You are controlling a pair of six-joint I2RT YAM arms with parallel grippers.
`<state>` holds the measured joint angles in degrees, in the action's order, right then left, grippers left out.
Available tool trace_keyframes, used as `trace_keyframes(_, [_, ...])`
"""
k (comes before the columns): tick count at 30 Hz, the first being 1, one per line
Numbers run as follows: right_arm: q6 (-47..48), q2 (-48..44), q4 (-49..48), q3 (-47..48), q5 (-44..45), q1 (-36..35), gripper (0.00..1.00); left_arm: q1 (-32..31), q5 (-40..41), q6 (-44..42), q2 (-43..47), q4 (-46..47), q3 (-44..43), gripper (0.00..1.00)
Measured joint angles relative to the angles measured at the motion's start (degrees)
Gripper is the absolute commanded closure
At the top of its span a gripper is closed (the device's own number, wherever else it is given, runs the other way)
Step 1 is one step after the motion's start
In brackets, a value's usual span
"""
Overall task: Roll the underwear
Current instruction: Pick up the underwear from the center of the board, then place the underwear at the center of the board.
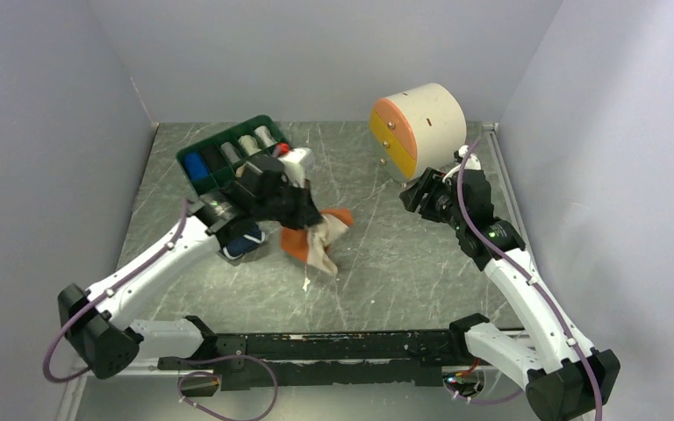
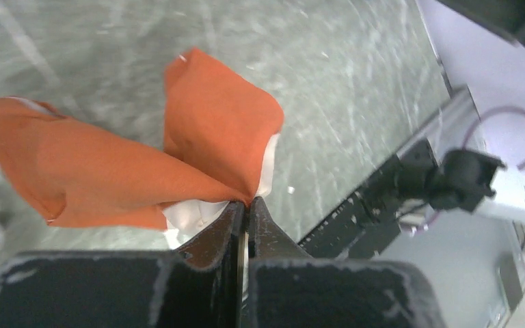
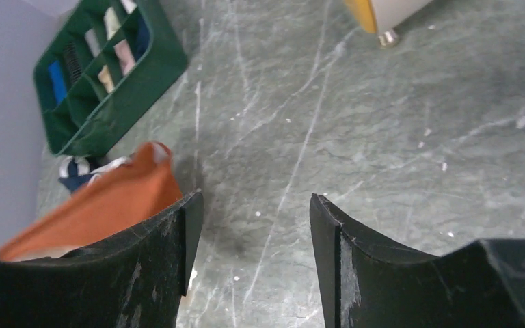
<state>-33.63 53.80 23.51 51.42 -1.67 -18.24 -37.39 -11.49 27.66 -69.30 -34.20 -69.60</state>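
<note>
The orange-rust underwear [image 1: 309,240] with cream-white parts hangs bunched just above the table's middle. My left gripper [image 1: 309,213] is shut on its edge and holds it up. In the left wrist view the orange cloth [image 2: 143,164] fans out from my closed tips [image 2: 246,202]. The navy blue underwear [image 1: 243,245] with white trim lies under my left arm, partly hidden. My right gripper [image 1: 419,195] is open and empty, to the right above bare table. Its view shows the gap [image 3: 254,205], the orange cloth [image 3: 119,198] at left and the navy piece [image 3: 82,172] behind.
A green divided tray [image 1: 228,154] with several cloth rolls stands at the back left, also in the right wrist view [image 3: 96,75]. A cream drum-shaped cabinet [image 1: 417,127] with orange and yellow front stands at the back right. A black rail [image 1: 316,346] runs along the near edge.
</note>
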Motion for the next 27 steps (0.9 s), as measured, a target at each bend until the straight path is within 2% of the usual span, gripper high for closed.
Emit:
trace_keyframes(2, [-0.1, 0.0, 1.3, 0.0, 1.9, 0.0, 0.36, -5.0, -1.0, 0.0, -2.0, 2.6, 0.4, 0.95])
trace_keyframes(3, [-0.1, 0.0, 1.7, 0.0, 2.4, 0.0, 0.35, -7.6, -1.4, 0.0, -3.1, 4.1, 0.8, 0.92])
trace_keyframes(7, [-0.5, 0.0, 2.8, 0.0, 2.8, 0.0, 0.32, -15.0, -2.6, -0.6, -7.4, 8.3, 3.2, 0.34])
trace_keyframes(8, [-0.6, 0.1, 3.0, 0.0, 2.3, 0.0, 0.31, -15.9, -2.3, -0.1, -8.3, 9.0, 4.6, 0.23])
trace_keyframes(9, [-0.6, 0.3, 3.0, 0.0, 1.4, 0.0, 0.31, -16.2, -1.9, -0.2, -8.8, 9.1, 5.9, 0.15])
trace_keyframes(11, [-0.6, 1.2, 3.0, -0.1, -0.4, 0.0, 0.29, -16.1, 0.3, 0.2, -8.9, 8.7, 8.9, 0.06])
trace_keyframes(17, [-1.2, 5.7, 4.1, -3.2, -5.1, 0.0, 0.28, -13.0, 7.9, 0.4, -4.1, 6.2, 12.8, 0.04])
trace_keyframes(22, [-1.5, 12.1, 5.3, -8.2, -10.4, -1.2, 0.26, -0.1, 12.0, 0.2, -3.9, 6.4, 12.6, 0.04])
trace_keyframes(24, [-1.4, 15.4, 6.3, -9.4, -11.0, -4.4, 0.26, 5.1, 13.6, 0.2, -6.9, 6.4, 12.6, 0.04])
trace_keyframes(27, [-1.5, 18.3, 7.0, -9.7, -10.6, -10.8, 0.26, 8.7, 14.3, 0.4, -11.7, 7.4, 13.5, 0.04])
